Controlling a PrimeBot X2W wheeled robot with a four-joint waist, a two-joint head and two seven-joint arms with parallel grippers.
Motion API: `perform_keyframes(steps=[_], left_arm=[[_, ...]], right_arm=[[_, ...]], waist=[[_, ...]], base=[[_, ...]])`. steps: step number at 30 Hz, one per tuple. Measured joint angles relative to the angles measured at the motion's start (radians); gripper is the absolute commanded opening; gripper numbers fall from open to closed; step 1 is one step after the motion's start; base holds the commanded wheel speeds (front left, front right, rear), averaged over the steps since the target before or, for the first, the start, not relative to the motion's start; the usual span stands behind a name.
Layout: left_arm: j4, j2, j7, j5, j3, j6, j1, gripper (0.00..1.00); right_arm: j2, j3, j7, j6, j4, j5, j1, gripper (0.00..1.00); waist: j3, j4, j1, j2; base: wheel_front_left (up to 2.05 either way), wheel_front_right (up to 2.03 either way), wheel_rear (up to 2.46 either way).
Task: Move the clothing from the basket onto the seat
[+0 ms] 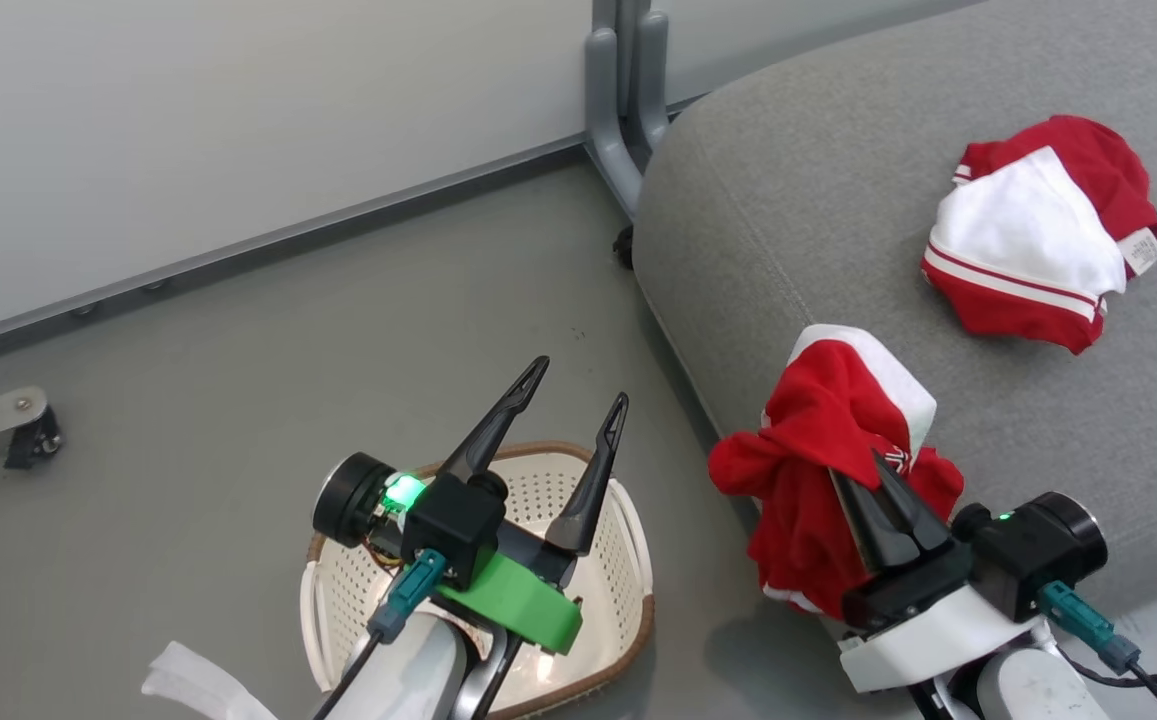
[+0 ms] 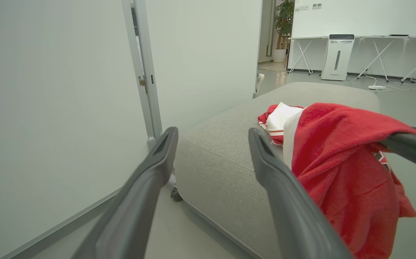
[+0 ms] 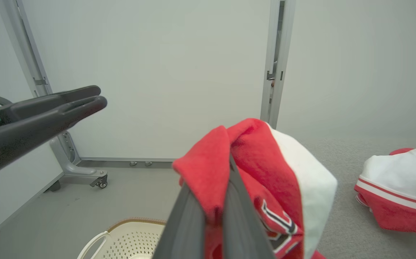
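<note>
Carrying a soft bright red sports garment with white trim (image 1: 823, 450), your right jaws are clenched on a bunched fold of it. The cloth drapes limp below and to both sides of them, at the near edge of the large light grey upholstered seat (image 1: 798, 190). It looks light, floppy and not fragile, so expect it to slump on release. A second red-and-white garment (image 1: 1033, 240) lies on the seat well beyond the jaws. Your left jaws stand released, holding nothing, above the cream-white perforated plastic basket (image 1: 626, 570). For any regrasp, pinch a thick gathered fold rather than a single layer.
</note>
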Motion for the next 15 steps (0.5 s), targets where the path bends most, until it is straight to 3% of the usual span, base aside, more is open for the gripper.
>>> perform_keyframes(steps=[15], left_arm=[[0.019, 0.014, 0.000, 0.079, 0.010, -0.043, 0.021, 1.00]], right_arm=[[0.043, -0.059, 0.000, 0.000, -0.058, -0.001, 0.026, 0.00]], waist=[[0.072, -0.231, 0.0000, 0.0000]], base=[[0.00, 0.00, 0.00]])
